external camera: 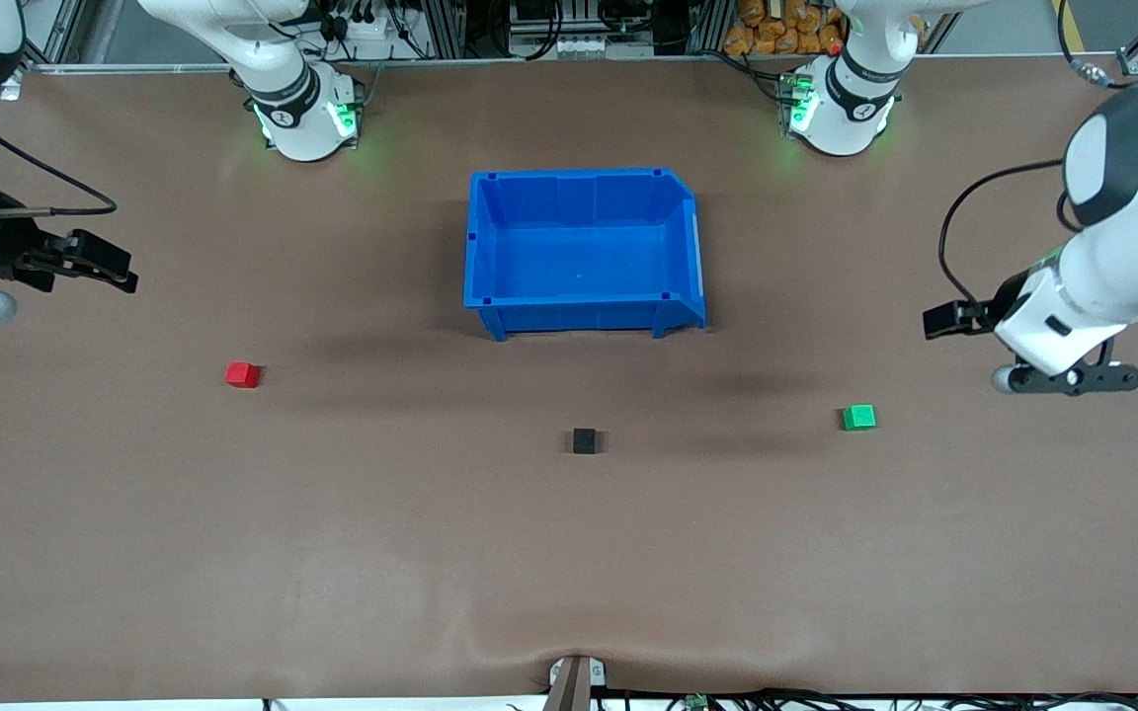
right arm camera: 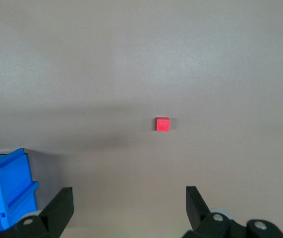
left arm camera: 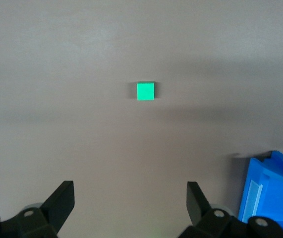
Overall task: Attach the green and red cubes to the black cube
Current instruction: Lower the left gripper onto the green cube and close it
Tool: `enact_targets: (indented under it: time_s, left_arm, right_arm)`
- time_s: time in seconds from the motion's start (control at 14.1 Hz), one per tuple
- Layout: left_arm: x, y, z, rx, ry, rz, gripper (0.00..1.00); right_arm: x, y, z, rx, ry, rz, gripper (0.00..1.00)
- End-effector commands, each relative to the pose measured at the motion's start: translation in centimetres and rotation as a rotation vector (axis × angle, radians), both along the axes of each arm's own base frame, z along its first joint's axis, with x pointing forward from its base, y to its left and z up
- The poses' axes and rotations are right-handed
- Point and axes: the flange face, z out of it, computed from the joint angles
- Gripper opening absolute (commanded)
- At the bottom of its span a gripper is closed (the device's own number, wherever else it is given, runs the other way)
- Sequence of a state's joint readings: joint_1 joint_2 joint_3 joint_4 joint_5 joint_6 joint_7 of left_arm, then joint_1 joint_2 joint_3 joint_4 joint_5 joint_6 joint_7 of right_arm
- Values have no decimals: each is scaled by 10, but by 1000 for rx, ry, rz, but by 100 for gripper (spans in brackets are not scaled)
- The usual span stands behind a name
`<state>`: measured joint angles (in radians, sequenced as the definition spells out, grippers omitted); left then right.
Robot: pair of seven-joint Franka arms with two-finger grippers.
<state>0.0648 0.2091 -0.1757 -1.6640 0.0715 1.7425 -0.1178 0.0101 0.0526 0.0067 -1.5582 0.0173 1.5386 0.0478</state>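
We find all three task pieces lying apart on the brown tabletop [external camera: 332,553], none yet joined: the small matte black cube [external camera: 585,440] sits nearest the front camera of the three, at about 6 o'clock from the large blue plastic bin [external camera: 584,252]; the small green cube [external camera: 859,418] lies at about 3 o'clock from the black cube, toward the left arm's end of the tabletop; the small red cube [external camera: 242,374] lies at about 10 o'clock from the black cube, toward the right arm's end. The left claw [left arm camera: 130,206] hangs over bare tabletop near the green cube [left arm camera: 145,90], fingers spread wide and holding nothing. The right claw [right arm camera: 129,208] hangs over bare tabletop near the red cube [right arm camera: 162,124], likewise spread and empty. We judge the chief risks as follows. Each cube is small against the span of the fingers, so a descent that is off-centre may push the cube aside rather than enclose it. A grip taken on a corner instead of flat faces may let the cube twist, and a twisted cube will not meet the black cube face to face. The black cube is unrestrained, so a press from one side only may slide it away. Both arms converging on it together may collide.
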Motion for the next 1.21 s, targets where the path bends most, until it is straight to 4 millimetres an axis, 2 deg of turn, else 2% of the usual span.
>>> enact_targets:
  time_s: [0.0,0.5,0.85,1.14]
  left_arm:
    - [11,2,-20,-16,-6,-11,100]
    - [29,2,-78,-23,3,86,100]
    - [20,0,-127,-30,-38,116,100]
    - [15,-1,-150,-35,-53,133,100]
  right_arm:
    - [-1,3,0,2,1,0,100]
    - [6,2,-19,1,35,-3,100]
    - [11,-1,-30,3,52,-9,100]
    - [16,-10,-40,3,71,-24,100]
